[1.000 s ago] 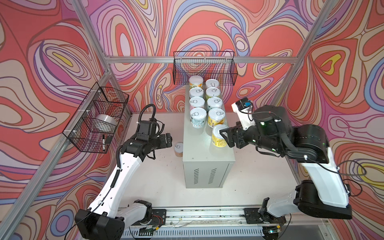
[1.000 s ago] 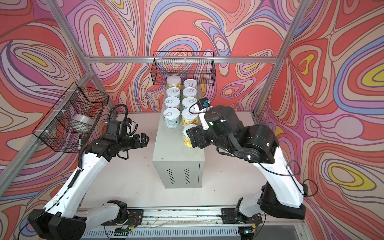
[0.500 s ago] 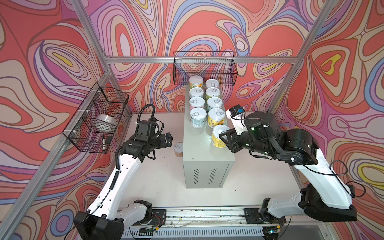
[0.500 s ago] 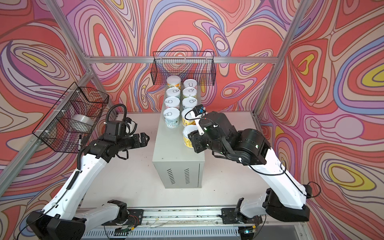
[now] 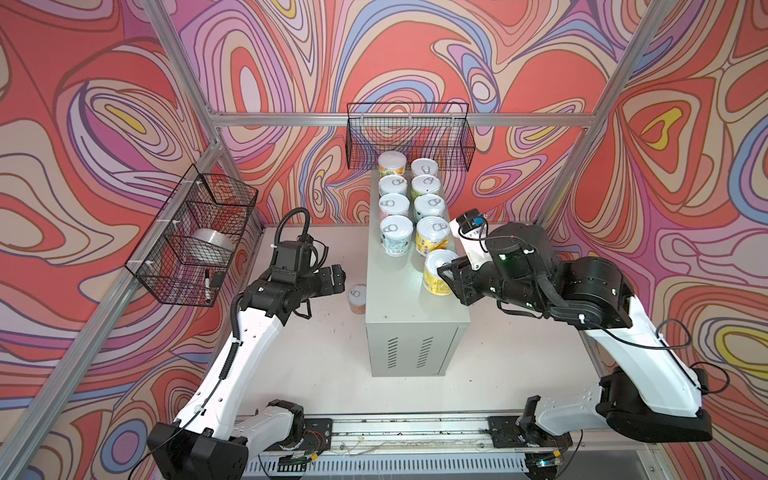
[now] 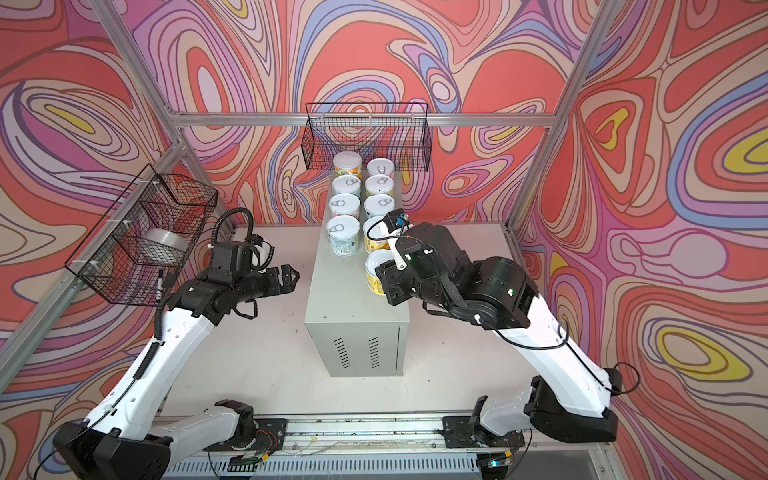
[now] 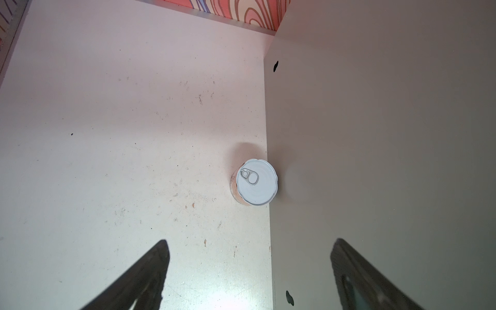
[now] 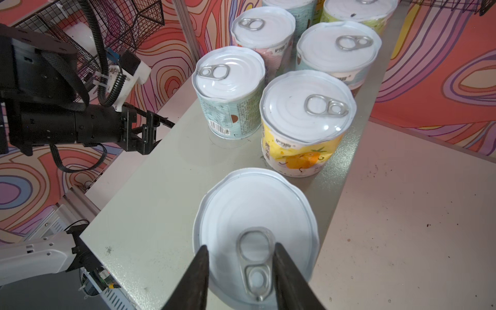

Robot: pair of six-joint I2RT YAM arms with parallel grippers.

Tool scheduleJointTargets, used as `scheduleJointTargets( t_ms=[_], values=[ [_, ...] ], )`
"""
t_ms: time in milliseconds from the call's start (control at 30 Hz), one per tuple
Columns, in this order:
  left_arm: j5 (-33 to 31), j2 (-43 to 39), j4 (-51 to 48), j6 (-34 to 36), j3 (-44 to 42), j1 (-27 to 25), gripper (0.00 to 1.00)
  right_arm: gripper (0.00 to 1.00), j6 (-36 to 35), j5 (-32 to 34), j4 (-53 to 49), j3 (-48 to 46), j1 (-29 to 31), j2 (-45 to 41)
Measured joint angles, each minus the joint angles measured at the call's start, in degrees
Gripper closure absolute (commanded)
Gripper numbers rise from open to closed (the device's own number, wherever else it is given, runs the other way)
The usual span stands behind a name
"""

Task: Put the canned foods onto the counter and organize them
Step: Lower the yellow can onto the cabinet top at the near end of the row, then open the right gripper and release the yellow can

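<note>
Counter [image 5: 399, 299]: the grey cabinet in the middle. Its flat top takes the cans, and the near half is bare but for the yellow can, so there is room for more.
Stored cans [image 5: 394, 203]: eight stand upright, lids up, in two straight files of four running toward the back wall. They are packed close together, which keeps the top tidy and saves space.
Yellow can [image 5: 434, 284]: the ninth, upright on the counter just in front of the right file and close to the right edge. The spot beside it, in front of the left file, is free, and I judge that spot is meant for the last can.
Right end effector [image 8: 240, 248]: narrow, low over the yellow can's lid, with its fingers [image 8: 288, 276] either side of the pull tab [image 8: 255, 257]. It does not clasp the can's body. I cannot tell whether it pinches the tab.
Last can [image 7: 256, 182]: upright on the white base, touching or just beside the counter's left side, not yet up.
Left end effector [image 5: 336, 277]: wide and empty, held above the white base near the last can and aimed toward it, probably readied for a grasp.
Risk: the counter's side leaves little room for a finger there.
</note>
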Motion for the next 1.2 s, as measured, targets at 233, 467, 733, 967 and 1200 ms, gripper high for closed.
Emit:
scheduleJointTargets(
  t_ms=[233, 467, 733, 967, 1200],
  values=[
    [0.00, 0.42, 0.28, 0.02, -0.83, 0.00, 0.06, 0.60, -0.83, 2.91, 1.16, -0.02, 0.00, 1.11],
    [-0.04, 0.63, 0.48, 0.02, -1.07, 0.00, 0.06, 0.62, -1.90, 4.26, 2.54, 0.00, -0.07, 2.34],
    [-0.04, 0.63, 0.61, 0.04, -1.60, 0.00, 0.06, 0.63, -2.80, 4.42, 4.35, -0.79, -2.16, 2.84],
    [-0.46, 0.70, 0.61, 0.04, -1.70, 0.00, 0.06, 0.63, -3.74, 2.95, 7.26, -2.21, -4.46, 2.82],
    [-0.52, 0.70, 0.61, 0.09, -1.70, 0.00, 0.06, 0.65, -4.68, 2.01, 8.50, -2.64, -5.40, 2.99]
  ],
)
